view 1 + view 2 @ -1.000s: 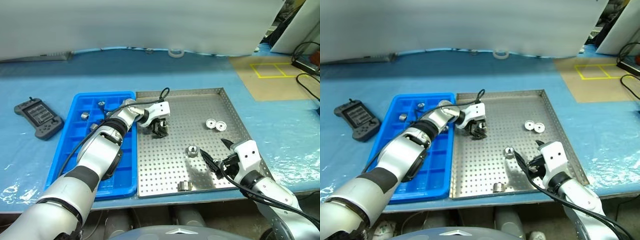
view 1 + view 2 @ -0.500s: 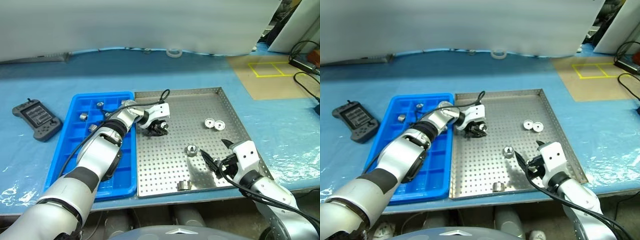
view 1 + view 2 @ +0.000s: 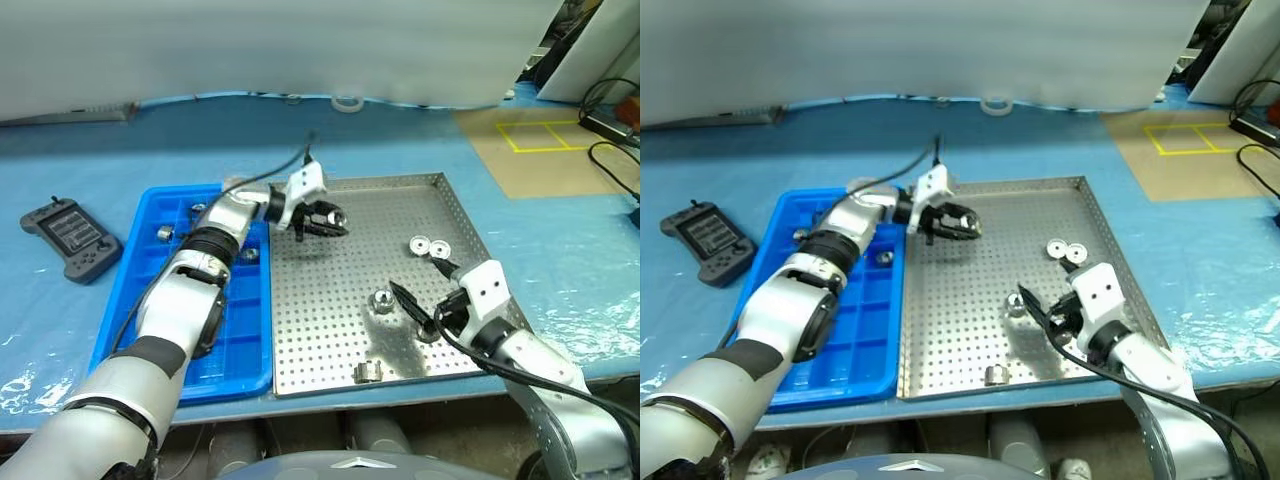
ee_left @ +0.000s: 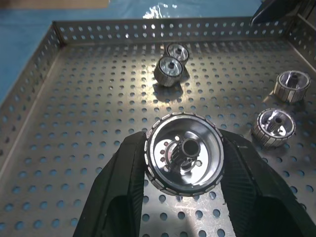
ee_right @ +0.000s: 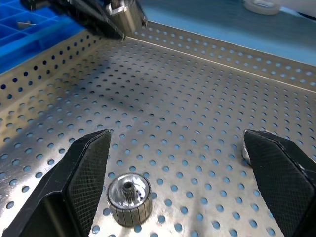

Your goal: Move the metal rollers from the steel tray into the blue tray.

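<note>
— Where's the roller (image 4: pixel 183 152) now?
— Clamped in the left gripper (image 3: pixel 325 219)'s fingers, above the steel tray (image 3: pixel 455 215)'s far-left part. The blue tray (image 3: pixel 242 365) lies just to its left.
— And the right gripper (image 3: pixel 420 300)?
— Fingers apart, empty, above the steel tray.

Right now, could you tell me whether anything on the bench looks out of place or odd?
Nothing looks damaged or spilled. Stray items include a dark grey handheld controller lying on the blue sheet beside the blue tray, and a white ring behind the steel tray. One metal roller rests on its side near the steel tray front rim.
</note>
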You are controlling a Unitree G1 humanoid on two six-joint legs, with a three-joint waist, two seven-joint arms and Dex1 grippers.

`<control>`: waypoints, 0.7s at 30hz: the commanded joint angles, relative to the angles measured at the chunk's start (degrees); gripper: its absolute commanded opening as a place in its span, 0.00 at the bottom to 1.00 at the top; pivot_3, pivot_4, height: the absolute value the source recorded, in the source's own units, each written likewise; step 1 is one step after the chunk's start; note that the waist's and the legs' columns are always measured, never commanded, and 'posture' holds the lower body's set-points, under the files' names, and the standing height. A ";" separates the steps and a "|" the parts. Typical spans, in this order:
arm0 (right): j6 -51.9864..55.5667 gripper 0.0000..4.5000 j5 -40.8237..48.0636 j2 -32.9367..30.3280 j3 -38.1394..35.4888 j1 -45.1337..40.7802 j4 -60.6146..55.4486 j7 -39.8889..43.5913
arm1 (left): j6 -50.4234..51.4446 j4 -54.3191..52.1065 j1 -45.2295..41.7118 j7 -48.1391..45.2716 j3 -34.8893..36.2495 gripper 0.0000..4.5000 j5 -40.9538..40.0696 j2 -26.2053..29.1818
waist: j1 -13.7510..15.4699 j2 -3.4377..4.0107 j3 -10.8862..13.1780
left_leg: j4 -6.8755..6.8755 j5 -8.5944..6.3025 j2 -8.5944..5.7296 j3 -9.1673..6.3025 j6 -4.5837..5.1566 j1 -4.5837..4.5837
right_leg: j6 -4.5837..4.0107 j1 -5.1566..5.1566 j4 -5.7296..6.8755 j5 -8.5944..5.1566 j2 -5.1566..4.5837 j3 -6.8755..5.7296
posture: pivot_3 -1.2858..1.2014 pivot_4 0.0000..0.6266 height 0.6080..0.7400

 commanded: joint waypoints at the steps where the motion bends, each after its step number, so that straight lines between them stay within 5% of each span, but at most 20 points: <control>1: 0.17 1.00 1.32 -1.80 1.28 -3.66 1.05 3.27 | 6.84 -13.58 4.65 -2.50 1.98 0.39 -5.33 3.55 | 0.41 0.04 0.02 | -0.04 0.00 0.00 0.00 0.00 0.02 | -0.02 0.00 0.01 -0.01 0.00 -0.01 | 0.40 0.24 1.00; 11: -2.30 1.00 2.46 -4.37 8.56 -22.61 16.61 17.06 | 26.71 -52.19 28.23 9.96 10.16 0.39 -13.59 15.99 | 7.62 0.23 0.29 | -0.12 0.04 0.07 -0.01 -0.14 0.04 | -0.39 0.01 0.11 -0.03 0.01 -0.23 | 0.54 0.24 1.00; 21: -9.77 1.00 -0.83 0.07 18.91 -39.15 33.95 28.89 | 36.98 -74.88 50.61 26.66 21.90 0.39 -19.12 18.83 | 13.96 0.12 0.53 | -0.22 0.23 0.09 -0.22 -0.76 0.01 | -0.42 0.01 0.21 -0.05 0.01 -0.56 | 0.65 0.24 1.00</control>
